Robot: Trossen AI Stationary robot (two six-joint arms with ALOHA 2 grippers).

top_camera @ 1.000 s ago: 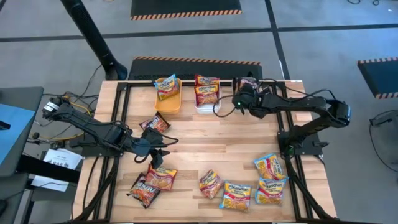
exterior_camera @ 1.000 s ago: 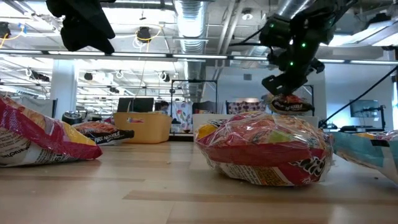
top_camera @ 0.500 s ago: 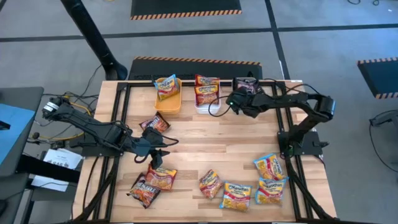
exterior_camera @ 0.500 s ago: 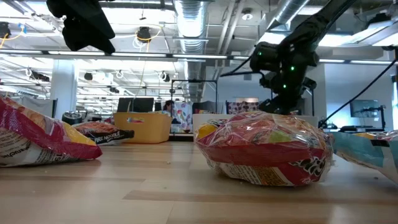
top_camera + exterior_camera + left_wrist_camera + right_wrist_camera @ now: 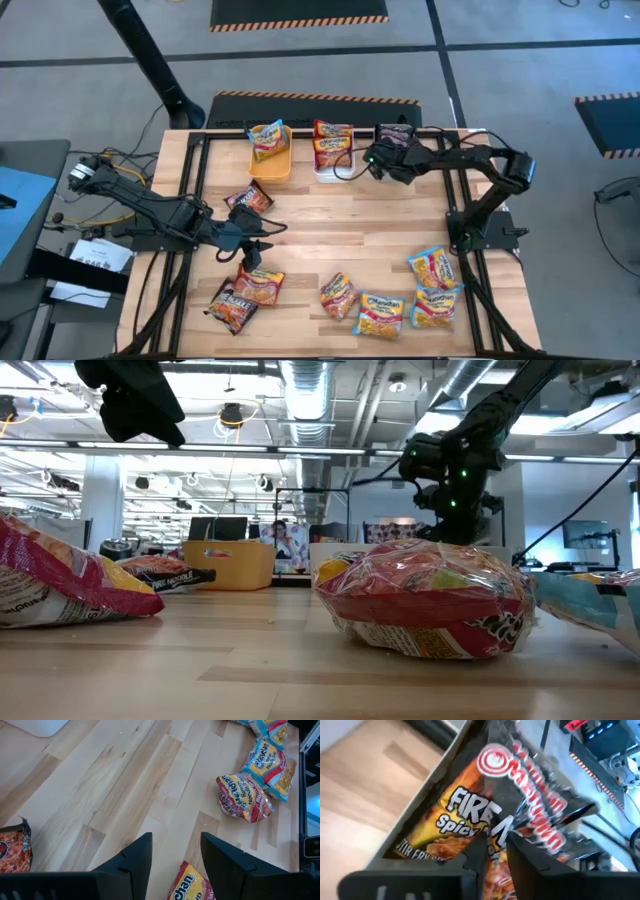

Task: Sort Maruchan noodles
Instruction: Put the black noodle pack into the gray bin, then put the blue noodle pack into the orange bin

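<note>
A dark red-black noodle packet [image 5: 470,815] lies slanted in the grey bin [image 5: 420,815] at the table's far edge [image 5: 397,133]. My right gripper [image 5: 497,847] is at that bin [image 5: 373,160], its fingers slightly parted on the packet. My left gripper [image 5: 175,840] hangs open over bare wood at the table's left middle [image 5: 250,248], above a red-orange packet [image 5: 262,285] and touching nothing. A yellow-and-blue packet [image 5: 266,138] sits in the orange bin [image 5: 270,165]. Red-orange packets [image 5: 332,145] fill the white bin [image 5: 330,172]. My right gripper is letting go of the dark packet, its two fingers [image 5: 477,852] parting in front of the printed face [image 5: 492,832]. The packet rests tilted against the grey bin's wall. My own fingers hide the exact place of contact.
Several loose packets lie along the near edge [image 5: 378,312] and near right [image 5: 432,268]. Another dark packet [image 5: 247,198] lies on the left, and a red one [image 5: 425,600] fills the low view's foreground. Black frame rails [image 5: 195,180] run along both sides. Bare wood lies mid-table [image 5: 350,225].
My right gripper has moved down and a little toward the table's left, carrying the dark packet from hanging in the air down to the grey bin. In the low view the packet has dropped out of sight behind the foreground packet. The left arm has kept still.
</note>
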